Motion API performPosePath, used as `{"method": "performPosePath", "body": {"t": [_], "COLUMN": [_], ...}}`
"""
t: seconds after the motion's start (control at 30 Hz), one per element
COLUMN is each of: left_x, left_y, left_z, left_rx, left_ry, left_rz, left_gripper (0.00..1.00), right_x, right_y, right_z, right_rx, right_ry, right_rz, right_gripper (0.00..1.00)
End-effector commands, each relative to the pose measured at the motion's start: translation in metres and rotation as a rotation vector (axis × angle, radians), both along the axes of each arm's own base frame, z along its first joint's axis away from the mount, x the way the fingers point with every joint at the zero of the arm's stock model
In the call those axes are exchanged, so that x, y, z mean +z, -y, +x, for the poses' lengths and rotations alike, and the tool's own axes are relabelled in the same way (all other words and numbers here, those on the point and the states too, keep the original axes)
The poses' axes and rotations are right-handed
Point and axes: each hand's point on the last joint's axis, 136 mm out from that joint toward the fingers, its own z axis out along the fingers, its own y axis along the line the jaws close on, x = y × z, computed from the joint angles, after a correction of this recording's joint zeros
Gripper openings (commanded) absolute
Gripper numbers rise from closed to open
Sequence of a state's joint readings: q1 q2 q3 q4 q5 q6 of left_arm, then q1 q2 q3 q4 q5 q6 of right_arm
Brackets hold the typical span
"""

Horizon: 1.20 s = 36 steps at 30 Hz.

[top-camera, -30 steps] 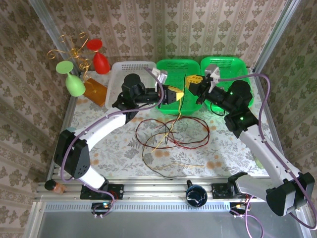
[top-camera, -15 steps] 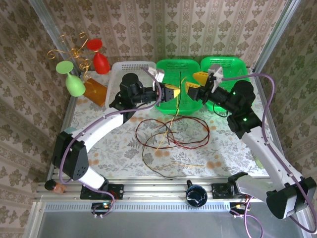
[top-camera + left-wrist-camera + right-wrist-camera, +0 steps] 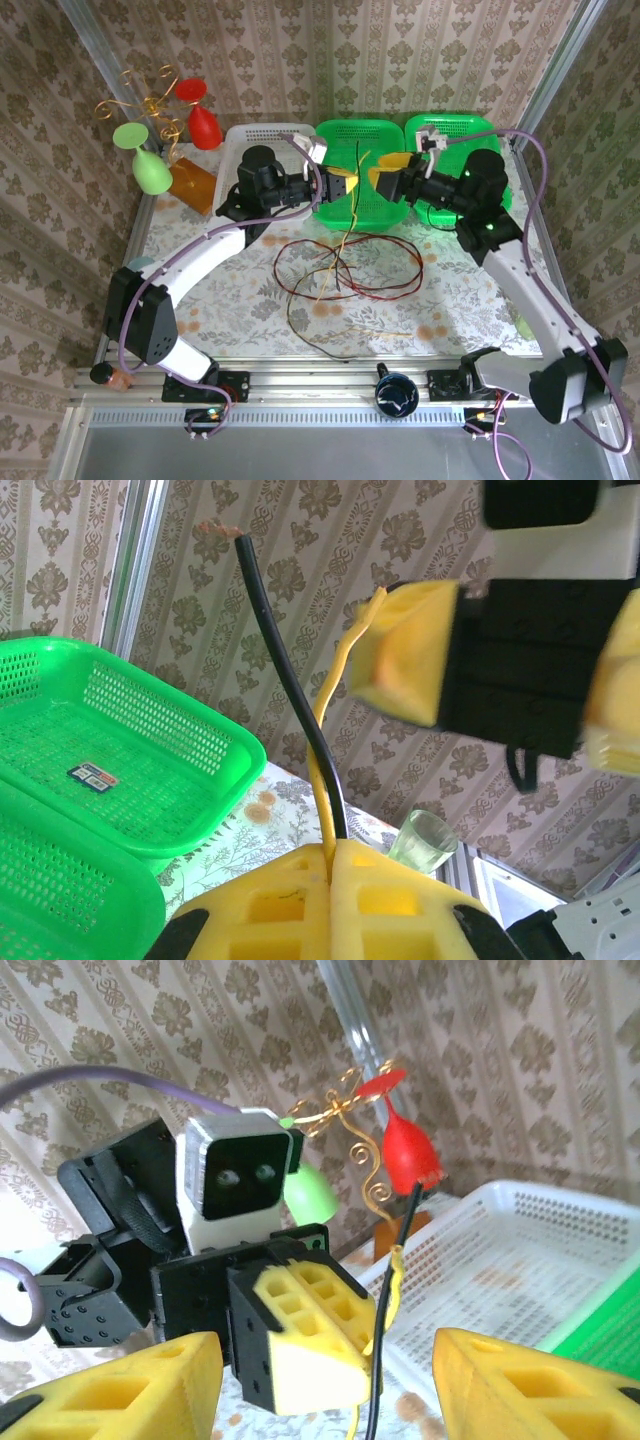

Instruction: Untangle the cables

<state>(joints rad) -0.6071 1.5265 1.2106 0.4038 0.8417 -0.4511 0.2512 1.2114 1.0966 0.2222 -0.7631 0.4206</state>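
Cables point(image 3: 345, 268): red/black/yellow tangle, loose loops on table point(image 3: 220, 290), below both jaws. Left gripper point(image 3: 330, 858) clamped tight on two strands. Black strand point(image 3: 285, 670) and yellow strand point(image 3: 333, 685) stick up out of pinch. Right gripper point(image 3: 320, 1360): jaws spread apart, gripping nothing, facing left gripper's tip, yellow pads either side of it. Green basket point(image 3: 345, 140) beneath both.
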Motion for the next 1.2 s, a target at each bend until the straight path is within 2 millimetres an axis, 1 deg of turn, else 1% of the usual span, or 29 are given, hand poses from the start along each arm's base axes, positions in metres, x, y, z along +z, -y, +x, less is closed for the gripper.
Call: {"method": "performPosePath", "body": {"t": [0.0, 0.1, 0.23, 0.3, 0.47, 0.73, 0.83, 0.9, 0.93, 1.03, 1.1, 1.17], "left_x": [0.028, 0.027, 0.029, 0.03, 0.029, 0.029, 0.029, 0.029, 0.028, 0.027, 0.028, 0.029], "left_y": [-0.006, -0.006, -0.005, -0.004, -0.003, -0.003, -0.003, -0.004, -0.003, -0.004, -0.005, -0.007], "left_z": [-0.012, -0.012, -0.014, -0.015, -0.016, -0.018, -0.018, -0.019, -0.019, -0.018, -0.017, -0.016], "left_rx": [-0.025, -0.025, -0.03, -0.041, -0.049, -0.049, -0.049, -0.047, -0.047, -0.043, -0.037, -0.032], "left_ry": [0.067, 0.061, 0.059, 0.057, 0.052, 0.05, 0.052, 0.053, 0.048, 0.049, 0.053, 0.053], "left_rz": [-0.042, -0.042, -0.046, -0.048, -0.045, -0.044, -0.043, -0.043, -0.04, -0.039, -0.04, -0.041], "left_gripper": [0.0, 0.0, 0.0, 0.0, 0.0, 0.0, 0.0, 0.0, 0.0, 0.0, 0.0, 0.0], "right_x": [0.003, -0.002, -0.008, -0.011, -0.015, -0.019, -0.022, -0.021, -0.023, -0.025, -0.024, -0.024], "right_y": [-0.012, -0.013, -0.016, -0.017, -0.02, -0.024, -0.024, -0.025, -0.026, -0.025, -0.023, -0.021], "right_z": [0.0, 0.008, 0.013, 0.013, 0.013, 0.015, 0.015, 0.013, 0.012, 0.011, 0.011, 0.011], "right_rx": [0.103, 0.097, 0.109, 0.122, 0.147, 0.172, 0.166, 0.167, 0.166, 0.152, 0.141, 0.125], "right_ry": [-0.053, -0.075, -0.091, -0.094, -0.103, -0.113, -0.114, -0.104, -0.1, -0.096, -0.085, -0.076], "right_rz": [0.061, 0.054, 0.055, 0.058, 0.068, 0.072, 0.061, 0.057, 0.05, 0.036, 0.032, 0.025], "right_gripper": [0.58, 0.54, 0.48, 0.43, 0.39, 0.22, 0.2, 0.15, 0.1, 0.03, 0.0, 0.0]}}
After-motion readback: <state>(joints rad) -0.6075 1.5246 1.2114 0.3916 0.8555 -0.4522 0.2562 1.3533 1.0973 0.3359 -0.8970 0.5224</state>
